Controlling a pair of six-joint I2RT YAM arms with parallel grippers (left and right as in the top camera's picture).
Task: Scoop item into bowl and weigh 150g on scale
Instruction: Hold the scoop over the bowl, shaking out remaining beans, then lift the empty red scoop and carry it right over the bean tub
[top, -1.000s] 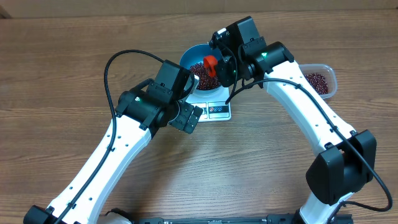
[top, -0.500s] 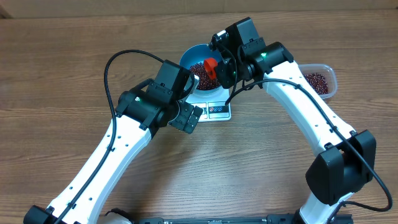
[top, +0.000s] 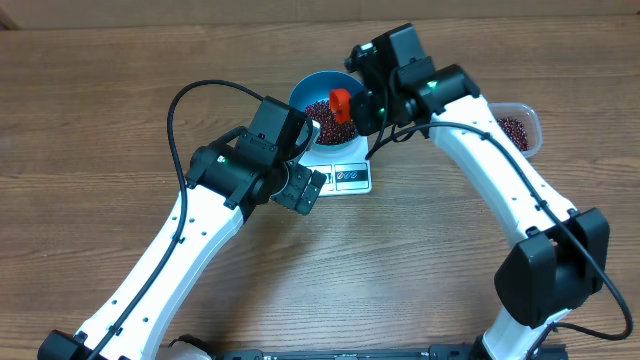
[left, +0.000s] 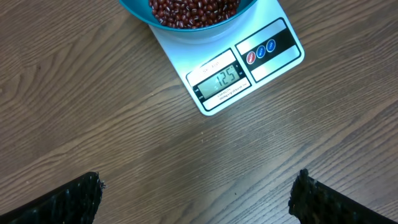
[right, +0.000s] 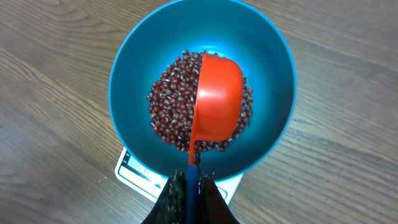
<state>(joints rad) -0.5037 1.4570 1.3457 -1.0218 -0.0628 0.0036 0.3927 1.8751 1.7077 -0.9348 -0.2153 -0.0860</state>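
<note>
The blue bowl (top: 300, 95) stands on the white scale (top: 350, 177) and holds a heap of dark red-brown beans (top: 322, 112). My right gripper (top: 366, 104) is shut on the blue handle of an orange scoop (top: 341, 101) held over the bowl. In the right wrist view the scoop (right: 219, 93) shows its smooth outer side above the beans (right: 166, 109), inside the bowl (right: 270, 74). My left gripper (left: 199, 199) hangs open over bare table just in front of the scale (left: 264, 65), whose display reads 125.
A clear plastic tub (top: 520, 128) with more beans sits at the back right, partly behind the right arm. The left arm's cable loops above the table to the left of the bowl.
The right wrist has shifted slightly back and to the right, and the scoop has moved a little with it over the bowl. The left arm has not moved.
</note>
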